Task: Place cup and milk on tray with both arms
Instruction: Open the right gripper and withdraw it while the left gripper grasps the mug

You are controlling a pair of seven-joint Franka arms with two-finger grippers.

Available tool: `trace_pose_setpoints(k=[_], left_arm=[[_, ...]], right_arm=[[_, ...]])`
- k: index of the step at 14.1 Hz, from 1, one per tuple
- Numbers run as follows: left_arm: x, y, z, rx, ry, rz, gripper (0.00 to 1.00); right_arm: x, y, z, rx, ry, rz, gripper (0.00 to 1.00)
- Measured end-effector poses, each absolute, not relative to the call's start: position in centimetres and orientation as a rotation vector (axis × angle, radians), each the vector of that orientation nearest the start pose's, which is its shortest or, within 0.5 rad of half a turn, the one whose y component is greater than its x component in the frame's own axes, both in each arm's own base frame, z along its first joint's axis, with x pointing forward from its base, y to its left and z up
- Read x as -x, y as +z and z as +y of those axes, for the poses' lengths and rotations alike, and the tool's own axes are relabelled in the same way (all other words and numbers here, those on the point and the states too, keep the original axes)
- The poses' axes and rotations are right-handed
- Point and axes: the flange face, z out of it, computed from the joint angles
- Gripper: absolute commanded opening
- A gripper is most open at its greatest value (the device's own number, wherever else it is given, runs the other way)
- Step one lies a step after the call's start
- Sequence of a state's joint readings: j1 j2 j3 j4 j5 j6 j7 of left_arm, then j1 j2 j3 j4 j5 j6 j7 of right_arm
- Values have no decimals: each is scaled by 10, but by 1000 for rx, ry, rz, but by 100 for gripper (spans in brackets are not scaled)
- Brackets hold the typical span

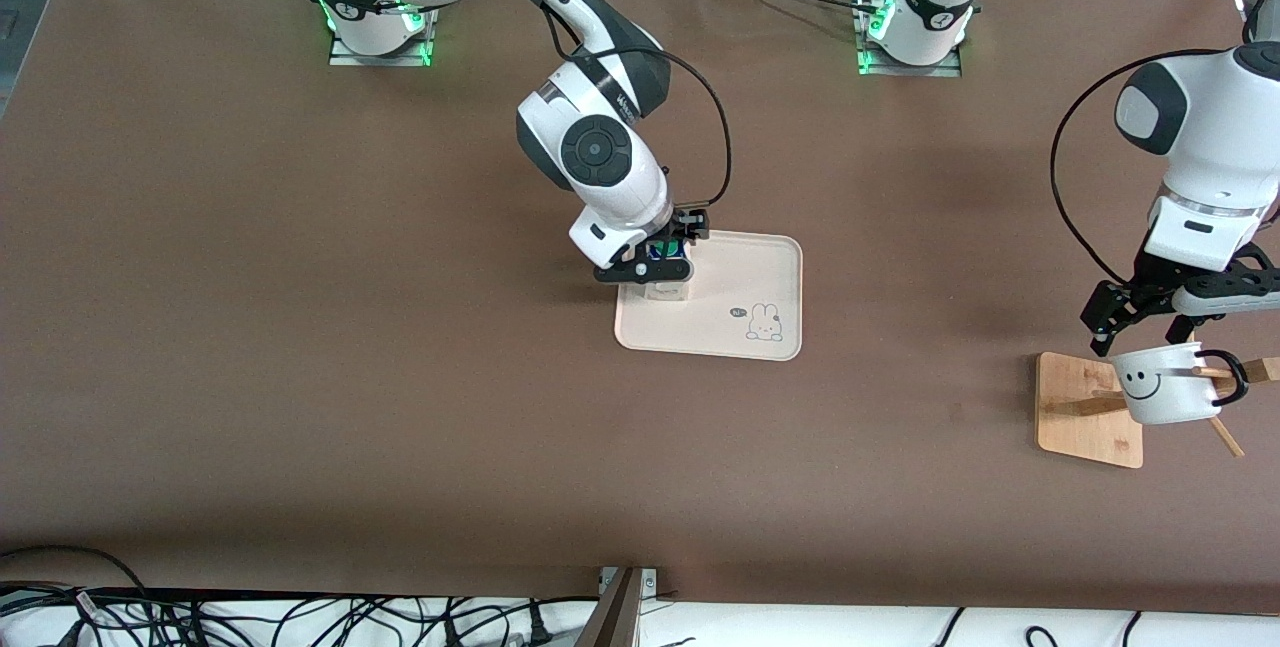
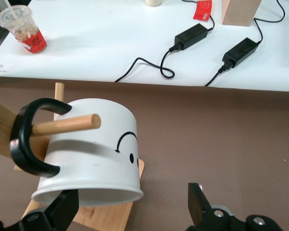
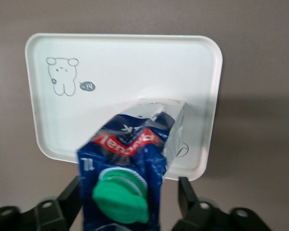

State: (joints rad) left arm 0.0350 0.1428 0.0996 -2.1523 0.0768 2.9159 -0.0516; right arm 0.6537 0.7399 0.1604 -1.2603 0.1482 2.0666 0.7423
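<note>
The milk [image 1: 667,288] stands upright on the cream tray [image 1: 740,322], at the tray's edge toward the right arm's end. In the right wrist view the milk [image 3: 135,154] shows its green cap, with the tray [image 3: 125,67] under it. My right gripper [image 1: 655,265] [image 3: 130,192] is open around the carton, one finger clear of its side. The white smiley cup [image 1: 1165,389] [image 2: 91,144] hangs by its black handle on a peg of the wooden rack [image 1: 1088,417]. My left gripper [image 1: 1140,325] [image 2: 130,204] is open just over the cup, a finger on each side of its rim.
The rack stands near the left arm's end of the table, with pegs [image 2: 67,124] sticking out. A white bench off the table's edge holds power adapters [image 2: 192,34] and a drink cup [image 2: 21,29]. Cables [image 1: 300,622] lie along the table's edge nearest the front camera.
</note>
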Motion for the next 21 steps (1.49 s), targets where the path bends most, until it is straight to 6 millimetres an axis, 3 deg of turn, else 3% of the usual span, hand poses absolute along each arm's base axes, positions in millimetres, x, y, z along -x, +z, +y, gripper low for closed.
trace_pose_setpoints(k=[6,9,12,14,16,18,21], left_arm=[[-603,392,74,2892,-993,-149,100],[-605,390,68,2890,-1010,-133,100],[-606,387,62,2895,-1007,-117,100],[-604,385,61,2898,-999,-117,100],[-603,383,63,2897,-999,-120,100],[-603,385,66,2894,-1003,-129,100],[-602,387,70,2889,-1008,-137,80]], right_arm=[[-516,388,540,2906,152,137,100],[-521,452,504,2975,122,166,100],[-535,535,427,3056,52,295,100],[-546,578,365,3109,6,420,100],[-563,595,307,3158,-19,508,100],[-590,595,246,3196,-40,538,100],[-621,591,144,3261,-22,479,100]])
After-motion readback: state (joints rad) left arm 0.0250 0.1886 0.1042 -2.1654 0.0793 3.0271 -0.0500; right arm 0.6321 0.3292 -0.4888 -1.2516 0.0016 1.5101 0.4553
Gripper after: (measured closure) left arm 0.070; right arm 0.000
